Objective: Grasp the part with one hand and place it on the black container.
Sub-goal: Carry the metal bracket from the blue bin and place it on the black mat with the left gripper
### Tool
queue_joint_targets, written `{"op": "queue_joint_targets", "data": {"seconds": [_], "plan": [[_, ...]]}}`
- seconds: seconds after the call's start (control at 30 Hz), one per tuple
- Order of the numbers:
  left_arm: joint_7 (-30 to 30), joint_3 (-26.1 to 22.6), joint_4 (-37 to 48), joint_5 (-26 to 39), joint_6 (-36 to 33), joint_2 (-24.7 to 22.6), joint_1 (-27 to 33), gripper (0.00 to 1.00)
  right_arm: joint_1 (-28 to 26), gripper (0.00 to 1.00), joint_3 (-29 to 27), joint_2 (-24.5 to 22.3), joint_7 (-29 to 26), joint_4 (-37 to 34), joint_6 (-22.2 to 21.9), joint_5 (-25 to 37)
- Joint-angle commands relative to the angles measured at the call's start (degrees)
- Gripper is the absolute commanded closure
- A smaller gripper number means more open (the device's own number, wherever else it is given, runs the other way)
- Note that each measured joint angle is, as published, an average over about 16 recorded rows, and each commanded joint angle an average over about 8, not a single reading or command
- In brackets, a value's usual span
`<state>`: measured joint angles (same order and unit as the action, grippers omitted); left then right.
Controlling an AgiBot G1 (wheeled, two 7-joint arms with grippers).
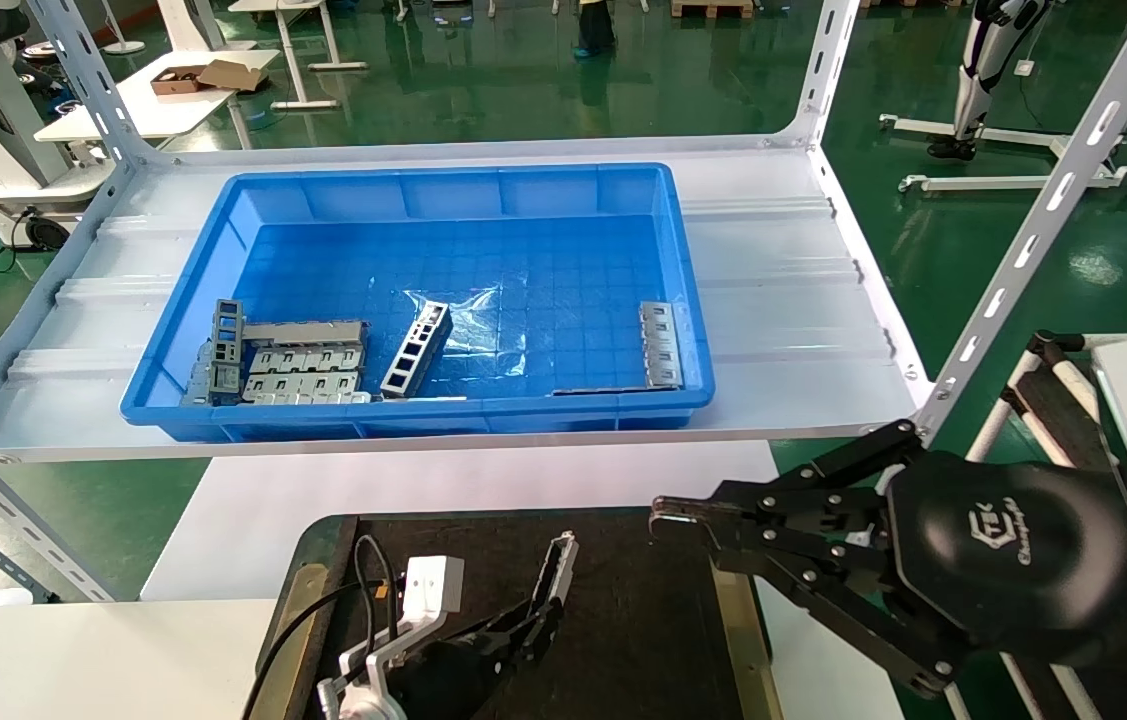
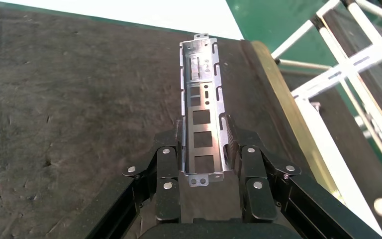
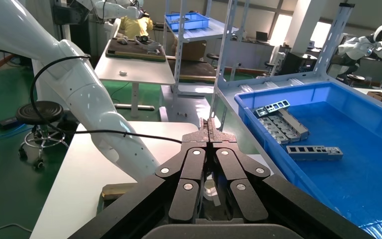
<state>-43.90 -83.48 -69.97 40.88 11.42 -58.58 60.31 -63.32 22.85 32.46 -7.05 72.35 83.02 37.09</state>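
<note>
One step remains, by my reading: over the black container (image 1: 643,600), near its right rail, the left gripper (image 2: 203,149) has to release the part (image 2: 201,107) it holds. Right gripper (image 3: 209,124), pressed together and empty, hangs just past that rail.

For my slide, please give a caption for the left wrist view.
Left gripper holds the metal part above the black container.

robot lab or factory hall; glossy green floor (image 1: 543,90); white workbenches (image 3: 134,69); slotted-metal racks (image 1: 1053,200)
</note>
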Motion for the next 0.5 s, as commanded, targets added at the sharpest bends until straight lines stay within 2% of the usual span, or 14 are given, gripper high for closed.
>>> {"op": "queue_joint_targets", "data": {"seconds": [0.03, 0.5], "plan": [[-0.44, -1.40, 0.52, -1.95, 2.44, -1.00, 0.41, 1.00, 0.00, 1.00, 0.00, 0.00, 0.00, 0.00, 0.00, 0.00], [3.88, -11.69, 4.20, -21.53, 13.66, -8.13, 6.81, 1.00, 0.00, 1.00, 0.00, 0.00, 0.00, 0.00, 0.00, 0.00]]}}
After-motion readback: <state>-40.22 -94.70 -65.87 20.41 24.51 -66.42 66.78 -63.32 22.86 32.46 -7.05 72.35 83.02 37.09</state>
